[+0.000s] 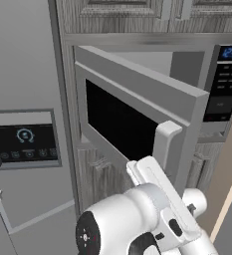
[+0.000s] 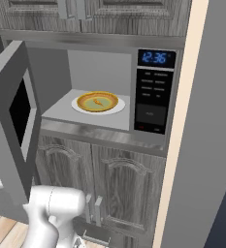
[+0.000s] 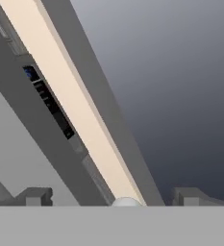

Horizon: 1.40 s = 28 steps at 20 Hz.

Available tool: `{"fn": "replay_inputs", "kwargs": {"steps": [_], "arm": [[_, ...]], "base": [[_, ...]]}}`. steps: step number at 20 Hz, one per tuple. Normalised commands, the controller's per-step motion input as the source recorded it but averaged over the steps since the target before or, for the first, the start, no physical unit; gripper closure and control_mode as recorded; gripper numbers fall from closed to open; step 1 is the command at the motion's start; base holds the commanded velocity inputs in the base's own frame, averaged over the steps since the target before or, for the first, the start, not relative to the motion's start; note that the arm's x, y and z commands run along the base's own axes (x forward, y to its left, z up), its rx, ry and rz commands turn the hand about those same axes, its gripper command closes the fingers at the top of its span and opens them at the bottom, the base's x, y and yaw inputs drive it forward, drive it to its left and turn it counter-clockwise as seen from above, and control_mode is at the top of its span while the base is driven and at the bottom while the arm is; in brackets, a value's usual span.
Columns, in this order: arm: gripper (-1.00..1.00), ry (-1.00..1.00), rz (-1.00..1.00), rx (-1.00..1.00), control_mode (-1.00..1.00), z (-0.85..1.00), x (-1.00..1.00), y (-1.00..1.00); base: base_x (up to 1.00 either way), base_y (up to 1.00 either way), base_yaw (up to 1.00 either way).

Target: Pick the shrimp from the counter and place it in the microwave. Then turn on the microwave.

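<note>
Shrimp (image 2: 99, 101), tiny, light and likely slippery, is lying in a yellow bowl (image 2: 98, 102) inside the microwave (image 2: 155, 92), whose door (image 1: 137, 107) is standing open; best pinched across its curved middle. Claw (image 3: 111, 198) is gaping wide, holding nothing.

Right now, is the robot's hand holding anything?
No, nothing is held. The gripper is open and empty; the tiny orange shrimp lies in the yellow bowl inside the silver-grey microwave.
</note>
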Motion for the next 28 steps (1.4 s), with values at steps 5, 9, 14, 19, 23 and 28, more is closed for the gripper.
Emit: {"fn": "replay_inputs", "kwargs": {"steps": [5,9,14,19,23,28], "arm": [[-1.00,0.00,0.00,0.00,-1.00,0.10,0.01,-0.39],[-1.00,0.00,0.00,0.00,-1.00,0.11,0.03,-0.42],[-1.00,0.00,0.00,0.00,-1.00,0.05,0.09,-0.37],[-1.00,0.01,0.00,0.00,-1.00,0.00,0.18,-0.33],[-1.00,0.06,0.00,0.00,-1.00,0.00,0.23,-0.34],[-1.00,0.12,0.01,0.00,-1.00,0.00,0.32,-0.34]], "base": [[0.00,0.00,0.00],[0.00,0.00,0.00],[0.00,0.00,0.00],[0.00,0.00,0.00],[0.00,0.00,0.00],[0.00,0.00,0.00]]}}
